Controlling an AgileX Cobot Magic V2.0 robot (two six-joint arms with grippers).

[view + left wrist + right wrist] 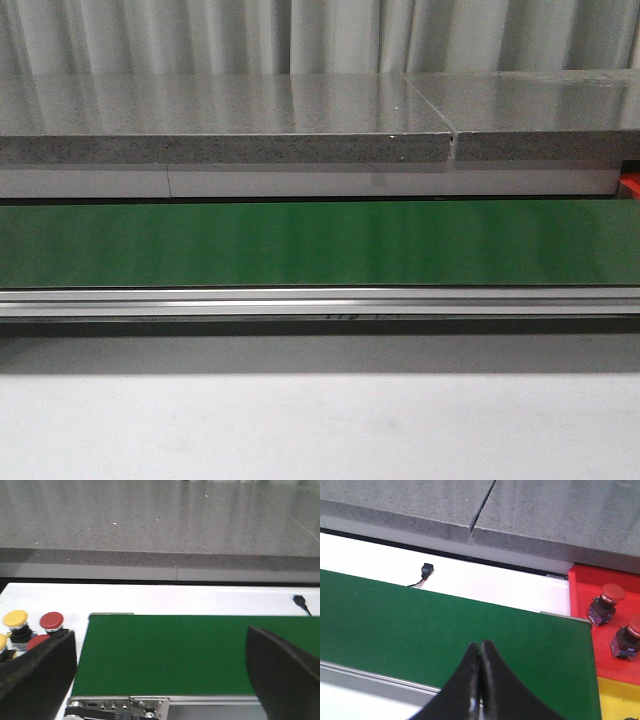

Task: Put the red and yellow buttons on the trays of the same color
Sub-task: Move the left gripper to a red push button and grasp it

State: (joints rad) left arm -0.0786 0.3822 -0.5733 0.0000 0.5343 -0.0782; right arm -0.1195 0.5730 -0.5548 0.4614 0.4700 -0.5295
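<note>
Buttons [51, 621] look small, stiff, light w/ slick domed caps: best pinched at the dark body. Left gripper [160, 675] spread wide, right gripper [481, 655] pressed together, empty

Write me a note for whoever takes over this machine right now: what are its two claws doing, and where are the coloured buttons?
Left gripper: open, empty, hanging over one end of the green conveyor belt.
Right gripper: shut, empty, over the belt's other end.
Waiting beside the belt's left end: round-capped red push buttons and yellow push buttons.
Done: two red-capped buttons sit on the red plastic tray.
Left: the waiting buttons; the yellow tray, only partly visible, shows none.
</note>
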